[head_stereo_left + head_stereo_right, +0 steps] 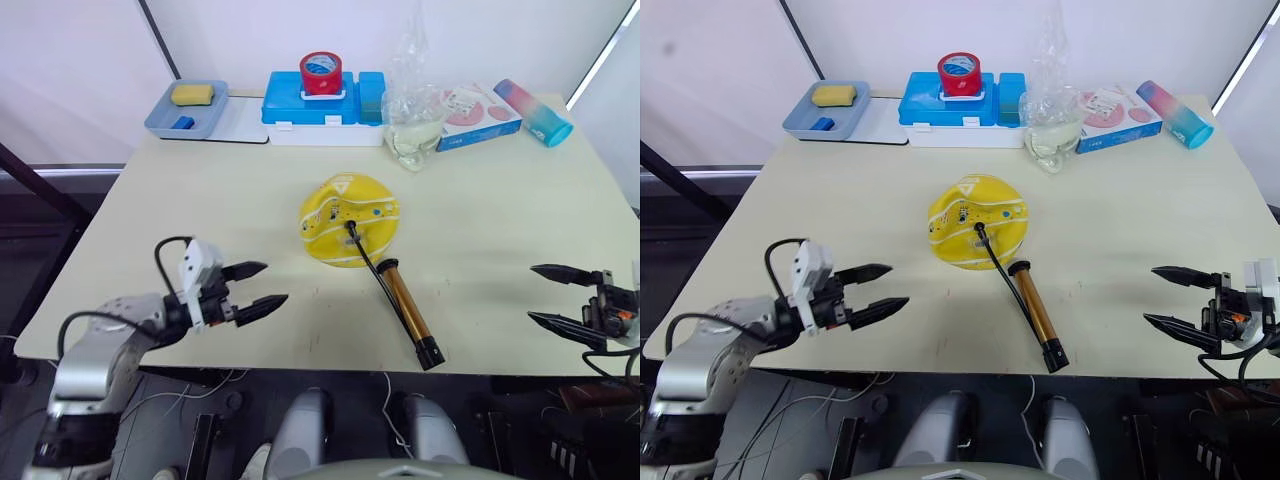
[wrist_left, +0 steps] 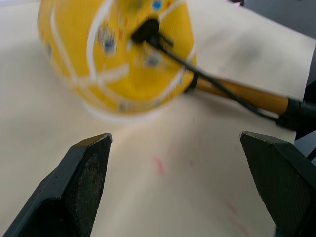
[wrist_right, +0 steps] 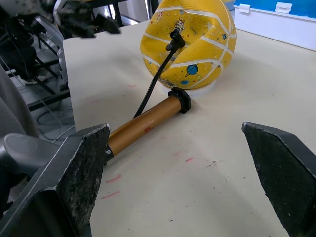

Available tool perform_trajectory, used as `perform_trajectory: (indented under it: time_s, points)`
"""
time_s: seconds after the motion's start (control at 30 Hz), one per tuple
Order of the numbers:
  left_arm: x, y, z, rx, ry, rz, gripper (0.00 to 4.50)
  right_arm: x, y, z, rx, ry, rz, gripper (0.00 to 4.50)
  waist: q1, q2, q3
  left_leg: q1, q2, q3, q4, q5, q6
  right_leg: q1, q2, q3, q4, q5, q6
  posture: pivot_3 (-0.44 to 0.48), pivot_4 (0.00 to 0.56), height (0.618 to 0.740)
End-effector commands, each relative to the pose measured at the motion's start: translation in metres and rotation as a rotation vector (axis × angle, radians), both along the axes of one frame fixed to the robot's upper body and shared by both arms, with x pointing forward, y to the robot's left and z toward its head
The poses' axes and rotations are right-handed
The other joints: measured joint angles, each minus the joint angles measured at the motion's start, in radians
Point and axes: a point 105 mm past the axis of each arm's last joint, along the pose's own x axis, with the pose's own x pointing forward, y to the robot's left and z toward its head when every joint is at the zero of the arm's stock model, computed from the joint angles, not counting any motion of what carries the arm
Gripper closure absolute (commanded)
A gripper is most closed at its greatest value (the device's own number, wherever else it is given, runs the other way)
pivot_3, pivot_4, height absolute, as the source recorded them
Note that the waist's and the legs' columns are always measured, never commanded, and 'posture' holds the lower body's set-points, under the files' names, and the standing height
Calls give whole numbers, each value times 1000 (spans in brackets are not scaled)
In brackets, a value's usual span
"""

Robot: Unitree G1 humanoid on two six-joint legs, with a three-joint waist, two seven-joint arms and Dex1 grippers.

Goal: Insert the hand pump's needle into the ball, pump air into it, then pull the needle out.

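tray (image 1: 160,122) holding yellow sponge (image 1: 190,94), small blue block | needle hiding inside ball (image 1: 348,218); hand pump (image 1: 408,311) lying beside | left gripper (image 1: 257,290), right gripper (image 1: 1167,297) both gaping wide, gripping nothing

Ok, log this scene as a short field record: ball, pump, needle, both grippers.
ball: yellow, dented, mid-table
pump: gold barrel lying flat on the table, one end by the ball
needle: black fitting sits on the ball; pin itself not visible
left gripper: open, empty, left of the ball and apart from it
right gripper: open, empty, right of the pump and apart from it
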Motion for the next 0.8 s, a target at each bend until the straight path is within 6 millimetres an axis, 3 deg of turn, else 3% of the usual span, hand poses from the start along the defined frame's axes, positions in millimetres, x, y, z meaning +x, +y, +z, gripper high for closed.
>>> perform_trajectory:
  time_s: [0.03,0.2,0.4,0.57,0.8]
  points:
    - [-26,14,3,13,-31,-3,87,-2,-5,9,-6,-22,4,0,1,0,0,0,0,0,0,0,0,0,0,0,0,0,0,0,150,739]
    - [-46,32,-9,66,-11,-10,87,-1,-13,7,-29,-49,-34,0,6,1,1,1,1,1,0,0,0,-1,0,1,1,0,0,0,150,739]
    - [-52,47,-9,100,-42,-37,87,-4,-21,3,-42,-61,-78,0,2,2,1,1,1,3,0,0,0,-2,0,3,1,0,0,0,150,739]
    - [-55,48,-11,104,-46,-33,87,-8,-23,-3,-47,-57,-93,0,1,2,1,1,0,5,0,0,0,-2,1,4,1,0,0,0,150,739]
    - [-58,1,-11,57,22,-103,87,-13,-7,-5,-32,-41,-23,0,2,2,0,3,2,12,1,0,0,-1,1,6,3,0,0,0,150,739]
